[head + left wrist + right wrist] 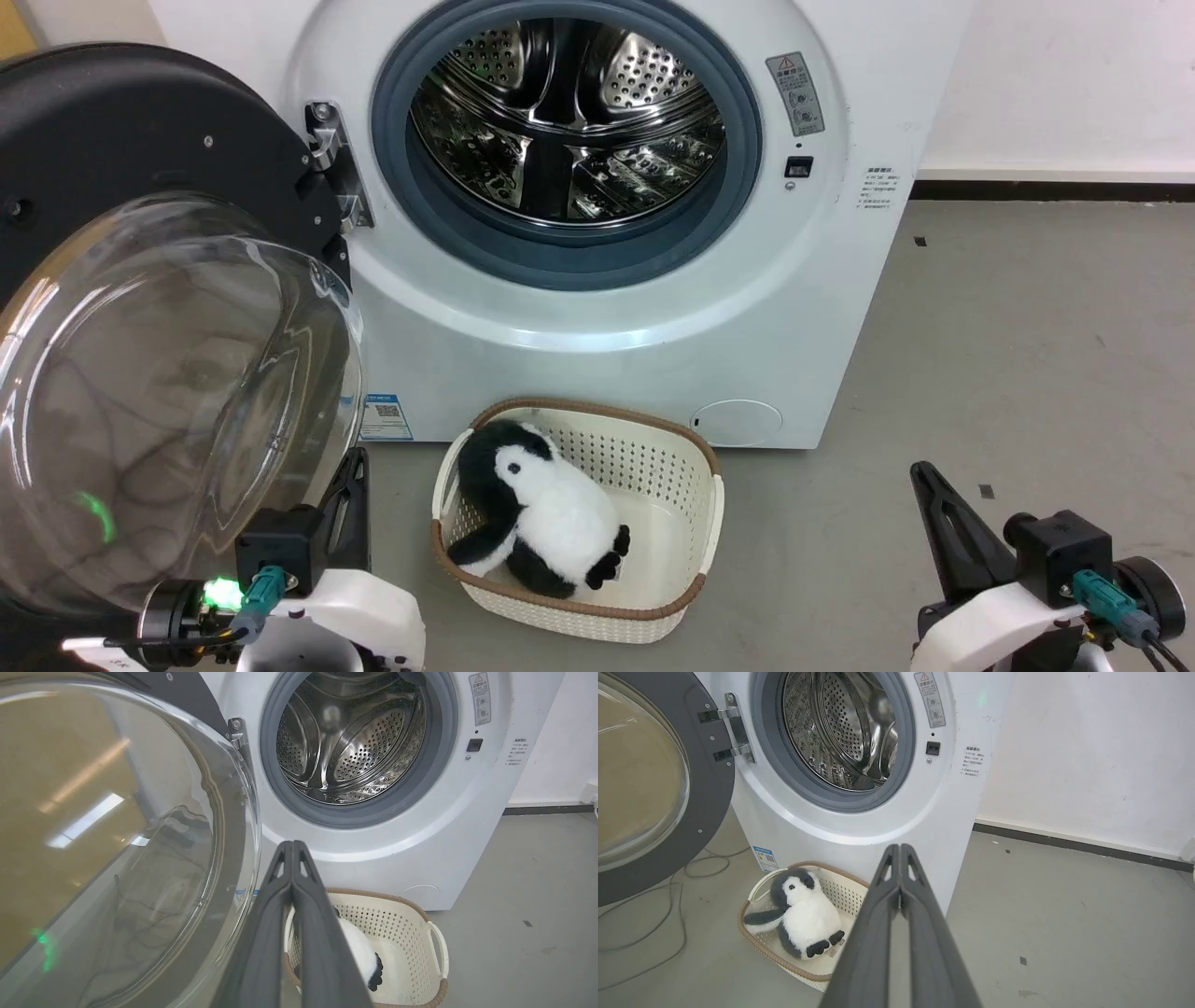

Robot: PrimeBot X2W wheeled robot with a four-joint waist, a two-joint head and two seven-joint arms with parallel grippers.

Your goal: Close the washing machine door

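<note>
While swung wide, washing machine door (140, 308) bulges clear.

**Surfaces and finishes**

Washing machine door (168, 392): dark satin plastic rim, clear glossy glass bowl; bright metal hinge (329, 149). Washing machine (607, 373): smooth white gloss shell, polished perforated steel drum (653, 84), matt grey-blue rubber gasket (579, 261). Basket (653, 457): cream perforated plastic, brown woven-look rim. Penguin toy (551, 504): fluffy plush. Floor (1027, 355): matt grey, scuffed.
</note>
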